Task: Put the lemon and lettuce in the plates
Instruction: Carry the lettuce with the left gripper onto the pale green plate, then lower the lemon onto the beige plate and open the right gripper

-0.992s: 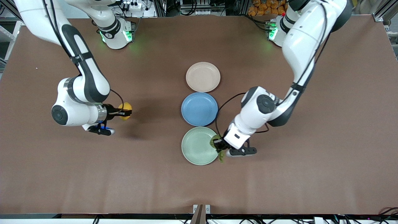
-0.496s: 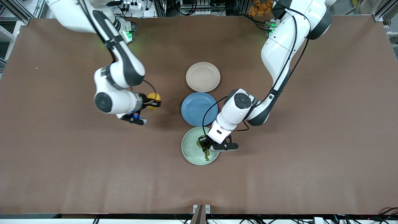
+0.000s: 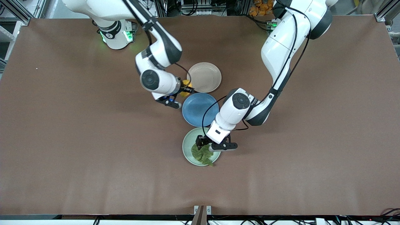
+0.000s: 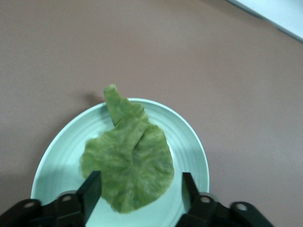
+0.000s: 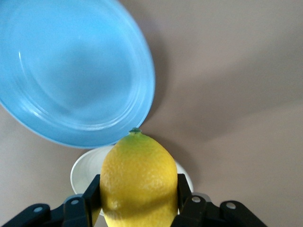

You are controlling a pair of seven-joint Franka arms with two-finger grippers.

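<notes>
Nearest the front camera, the mint green plate (image 3: 187, 150) sits on the brown worktop (image 3: 93, 156) with the lettuce (image 3: 202, 153) lying in it, a flat crinkled leaf whose stem point reaches out over the rim (image 4: 110, 91). Directly above this plate hangs the left pincer (image 3: 200, 142), its fingers (image 4: 91, 189) spread wide to either side of the leaf and holding nothing. Next in the row comes the blue plate (image 3: 200, 110), which has nothing in it. Just above the gap where the blue plate's rim meets the beige-pink plate (image 3: 206, 76), on the side toward the right arm's end of the worktop, the right pincer (image 3: 187, 88) is clenched around the lemon (image 3: 186, 86), its green tip (image 5: 136, 130) pointing away from the wrist. Farthest of the three, the beige-pink plate holds nothing, since the lemon is up in the air at its edge.
</notes>
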